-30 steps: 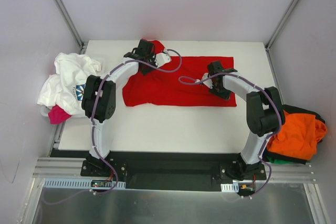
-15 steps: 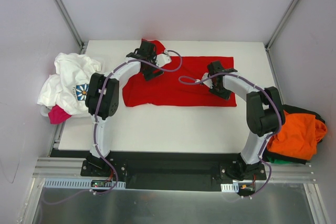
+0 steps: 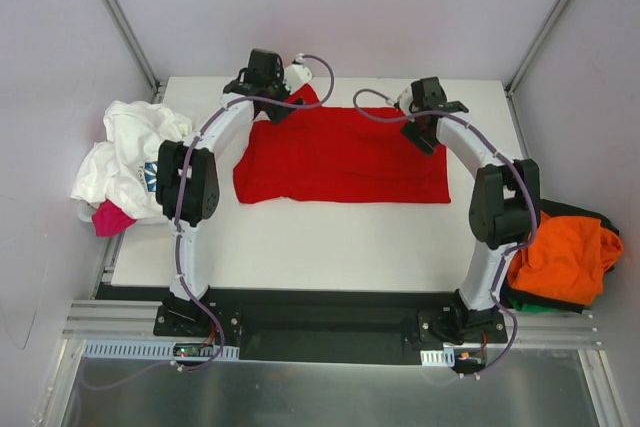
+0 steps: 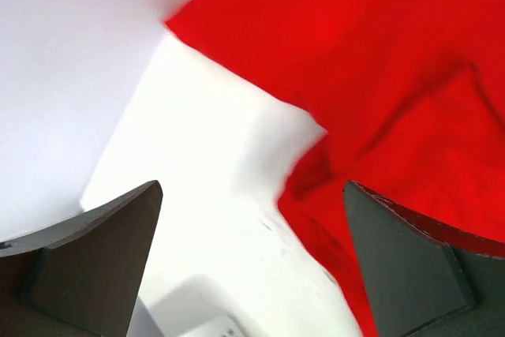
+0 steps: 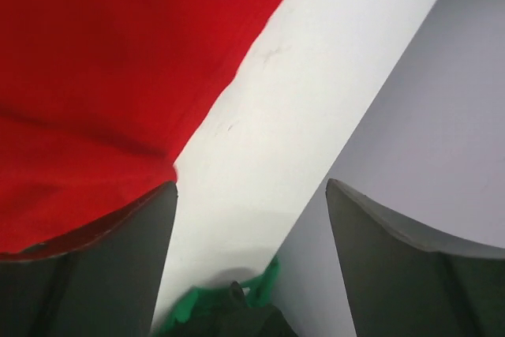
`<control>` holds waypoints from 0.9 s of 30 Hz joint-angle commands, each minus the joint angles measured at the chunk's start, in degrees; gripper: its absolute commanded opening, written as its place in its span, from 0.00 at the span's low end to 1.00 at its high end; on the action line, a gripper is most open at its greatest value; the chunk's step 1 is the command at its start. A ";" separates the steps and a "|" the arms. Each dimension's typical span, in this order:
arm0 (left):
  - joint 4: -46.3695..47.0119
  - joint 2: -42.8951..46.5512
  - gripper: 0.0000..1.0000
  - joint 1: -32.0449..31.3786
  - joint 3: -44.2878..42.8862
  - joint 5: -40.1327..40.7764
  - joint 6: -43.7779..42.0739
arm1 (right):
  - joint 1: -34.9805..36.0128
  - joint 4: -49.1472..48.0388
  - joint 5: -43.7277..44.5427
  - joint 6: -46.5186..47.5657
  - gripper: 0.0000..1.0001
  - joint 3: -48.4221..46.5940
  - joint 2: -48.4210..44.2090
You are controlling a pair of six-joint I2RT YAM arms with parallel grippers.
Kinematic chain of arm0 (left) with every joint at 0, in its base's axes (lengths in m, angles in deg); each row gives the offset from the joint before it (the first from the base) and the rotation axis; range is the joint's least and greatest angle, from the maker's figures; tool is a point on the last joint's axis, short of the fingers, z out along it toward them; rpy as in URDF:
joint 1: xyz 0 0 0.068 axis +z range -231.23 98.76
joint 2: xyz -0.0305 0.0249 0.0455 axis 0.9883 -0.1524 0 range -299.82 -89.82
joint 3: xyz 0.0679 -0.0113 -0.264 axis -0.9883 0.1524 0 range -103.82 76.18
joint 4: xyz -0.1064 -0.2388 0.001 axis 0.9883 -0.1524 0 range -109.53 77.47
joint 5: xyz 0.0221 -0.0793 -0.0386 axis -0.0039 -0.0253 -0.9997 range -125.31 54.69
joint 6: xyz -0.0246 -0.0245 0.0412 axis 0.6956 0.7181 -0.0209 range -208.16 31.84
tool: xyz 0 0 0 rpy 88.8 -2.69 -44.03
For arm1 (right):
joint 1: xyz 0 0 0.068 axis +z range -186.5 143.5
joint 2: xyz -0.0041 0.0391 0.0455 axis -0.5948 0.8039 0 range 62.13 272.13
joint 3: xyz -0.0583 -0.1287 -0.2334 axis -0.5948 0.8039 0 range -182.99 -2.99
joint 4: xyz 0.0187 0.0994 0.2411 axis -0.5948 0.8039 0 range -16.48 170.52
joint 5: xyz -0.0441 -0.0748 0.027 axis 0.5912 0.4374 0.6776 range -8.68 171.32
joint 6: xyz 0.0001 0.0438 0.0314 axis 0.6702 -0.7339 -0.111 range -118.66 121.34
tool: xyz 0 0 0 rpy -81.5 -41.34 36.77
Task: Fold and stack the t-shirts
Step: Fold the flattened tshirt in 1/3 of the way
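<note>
Left gripper (image 4: 252,187) and right gripper (image 5: 250,185) gape empty (far corners of red t-shirt (image 3: 340,159) hidden).

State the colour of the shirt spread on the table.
The shirt is plain red; the top view shows it best.

The red t-shirt (image 3: 340,157) was soft, matt cloth, creased in places. The table (image 3: 330,237) under it looked smooth, white and matt, with faint scuffs. The fingers (image 4: 95,258) of the left gripper (image 4: 251,191) looked like dark matt plastic. The rail (image 3: 110,325) at the near edge was silvery metal.
</note>
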 commanded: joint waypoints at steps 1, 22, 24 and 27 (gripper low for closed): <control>1.23 -4.42 0.99 0.31 -6.62 0.69 3.14 | -1.62 0.78 -3.34 -4.93 0.82 -9.24 5.51; 2.20 -3.55 0.99 -1.53 8.22 6.04 0.95 | -1.45 -1.76 -6.60 -3.97 0.98 -6.89 14.23; 2.20 -3.99 0.99 -1.97 9.09 7.10 0.33 | -1.45 -1.94 -6.25 -3.44 0.97 -6.97 14.41; 2.11 -3.99 0.99 -2.15 10.24 8.16 -0.73 | -1.19 -2.02 -5.64 -2.65 0.97 -7.24 14.93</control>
